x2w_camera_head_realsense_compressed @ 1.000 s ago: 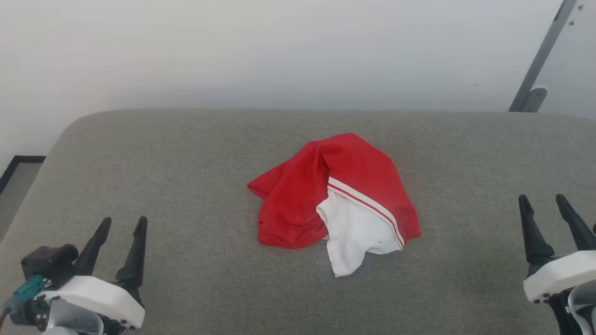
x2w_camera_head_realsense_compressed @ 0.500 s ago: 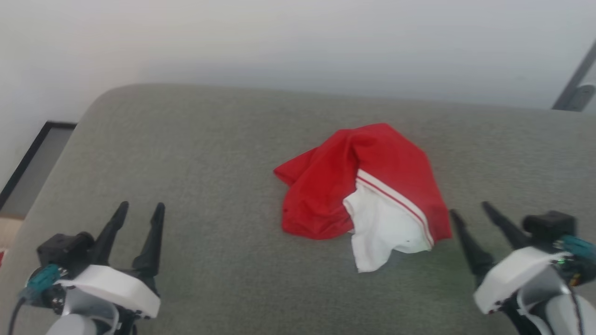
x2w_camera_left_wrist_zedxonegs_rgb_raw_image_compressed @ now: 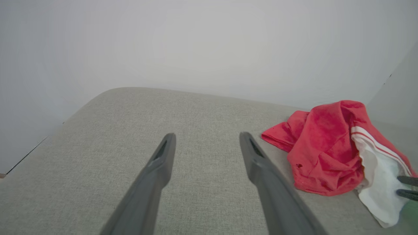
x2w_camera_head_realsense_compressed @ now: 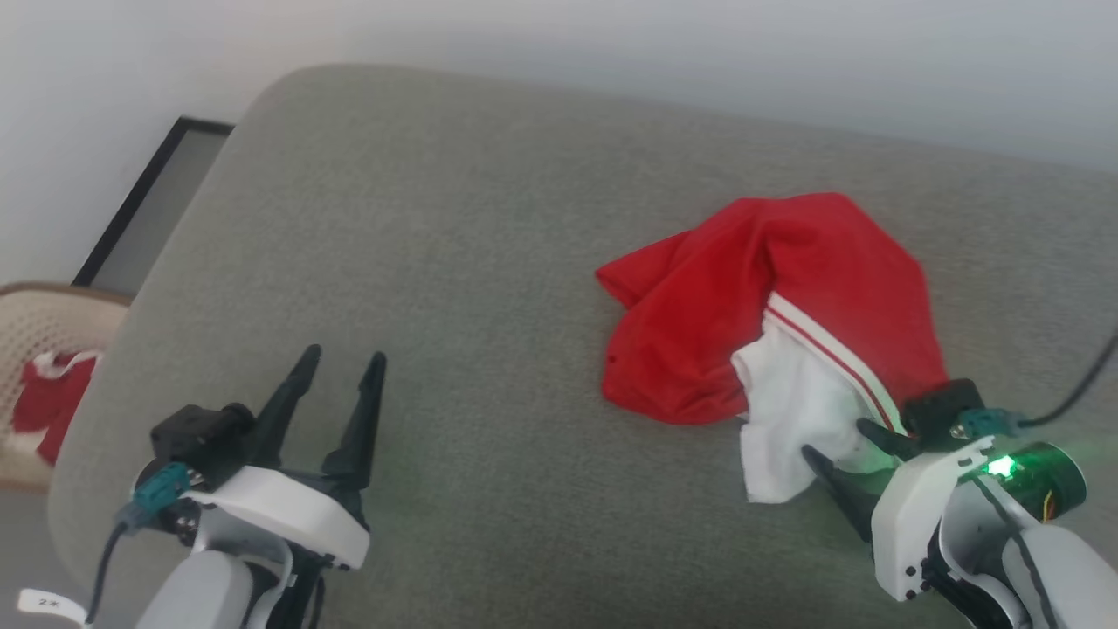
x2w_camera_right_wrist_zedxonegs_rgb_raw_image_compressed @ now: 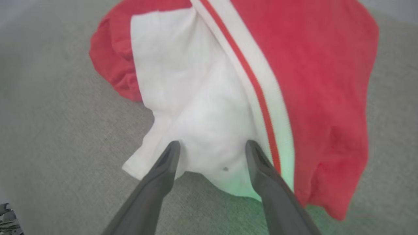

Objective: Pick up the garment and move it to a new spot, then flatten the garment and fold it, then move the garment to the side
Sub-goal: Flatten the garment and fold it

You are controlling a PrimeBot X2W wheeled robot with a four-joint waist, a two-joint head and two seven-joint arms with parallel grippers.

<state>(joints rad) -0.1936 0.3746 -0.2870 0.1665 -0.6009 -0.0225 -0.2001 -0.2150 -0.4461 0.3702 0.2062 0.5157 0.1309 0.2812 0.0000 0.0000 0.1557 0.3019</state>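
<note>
Both jaws apart; right arm (x2w_camera_head_realsense_compressed: 1035,559) low, at the garment (x2w_camera_head_realsense_compressed: 786,297).

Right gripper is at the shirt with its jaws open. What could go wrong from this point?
1. The right gripper brackets only the white sleeve at the edge of the garment. Closing there may catch one thin layer, so the crumpled red bulk could trail or slip free on lifting.
2. Its fingertips sit close to the grey cushion and may pinch the upholstery too.
</note>
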